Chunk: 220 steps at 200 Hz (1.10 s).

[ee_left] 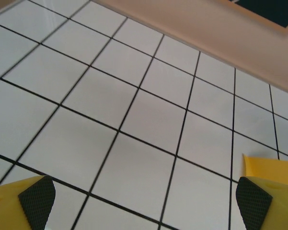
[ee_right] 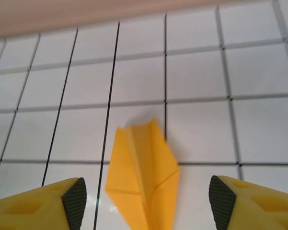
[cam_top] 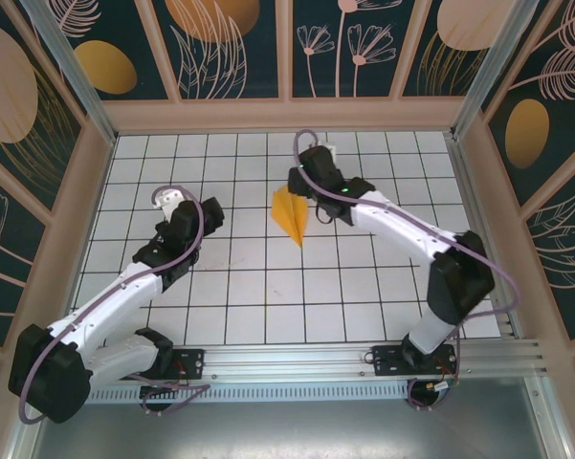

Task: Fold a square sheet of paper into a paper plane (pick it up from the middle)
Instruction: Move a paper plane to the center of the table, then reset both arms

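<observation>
R end effector (ee_right: pixel 147 201) by creased orange paper plane (ee_right: pixel 143 167).

Paper plane (cam_top: pixel 292 216) on table (cam_top: pixel 364 296), centre

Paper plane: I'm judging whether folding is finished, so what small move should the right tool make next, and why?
Probably lift the right tool up and away: its jaws stand open above the paper plane, which lies creased and pointed on the table, apparently finished.
</observation>
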Tool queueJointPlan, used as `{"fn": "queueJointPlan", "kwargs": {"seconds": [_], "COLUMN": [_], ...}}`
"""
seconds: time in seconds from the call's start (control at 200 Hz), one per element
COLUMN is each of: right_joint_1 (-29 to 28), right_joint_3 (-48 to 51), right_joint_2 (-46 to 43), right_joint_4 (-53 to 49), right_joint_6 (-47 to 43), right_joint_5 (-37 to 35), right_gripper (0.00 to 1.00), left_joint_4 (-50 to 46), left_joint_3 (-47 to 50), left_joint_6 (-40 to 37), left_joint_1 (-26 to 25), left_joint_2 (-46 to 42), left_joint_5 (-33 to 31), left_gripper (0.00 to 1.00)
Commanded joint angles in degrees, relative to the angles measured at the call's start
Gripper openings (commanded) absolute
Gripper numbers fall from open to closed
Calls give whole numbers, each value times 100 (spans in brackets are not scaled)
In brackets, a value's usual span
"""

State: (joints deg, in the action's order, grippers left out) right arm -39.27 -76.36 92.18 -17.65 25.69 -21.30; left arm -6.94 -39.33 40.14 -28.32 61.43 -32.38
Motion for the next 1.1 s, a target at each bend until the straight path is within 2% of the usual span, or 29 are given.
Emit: {"fn": "queueJointPlan", "kwargs": {"seconds": [0.0,0.045,0.155,0.29,0.39,0.49,0.685,0.821,0.926,1.096], "right_joint_1": [572,758,1621,2575,3066,3488,3698,3750,3840,3933], "right_joint_3": [761,1093,1861,2774,3451,3986,4963,5444,5683,5859], "right_joint_2": [-574,-835,-1340,-1742,-1993,-2031,-1950,-1926,-1804,-1332], "right_joint_4": [401,667,1310,2054,2681,3158,4636,5744,6434,7265], "right_joint_6": [-345,-518,-763,-863,-925,-1064,-1662,-2012,-2172,-2283], "right_joint_5": [-867,-949,-969,-963,-876,-629,-376,174,629,946], "right_gripper": [77,80,86,88,91,91,92,92,91,92], "left_joint_4": [800,1179,1822,2439,3275,4013,5416,6345,6716,7103], "left_joint_3": [145,325,647,1012,1495,1869,2332,2574,2579,2449], "left_joint_6": [-949,-1289,-1831,-2227,-2570,-2745,-3148,-3409,-3528,-3601], "left_joint_1": [247,343,720,1222,1484,1825,2092,2185,2249,2445], "left_joint_2": [-243,-327,-300,26,156,295,857,1297,1458,1805], "left_joint_5": [-562,-644,-715,-586,-530,-210,486,918,1244,1806], "left_gripper": [99,99,98,99,99,98,99,99,99,99]}}
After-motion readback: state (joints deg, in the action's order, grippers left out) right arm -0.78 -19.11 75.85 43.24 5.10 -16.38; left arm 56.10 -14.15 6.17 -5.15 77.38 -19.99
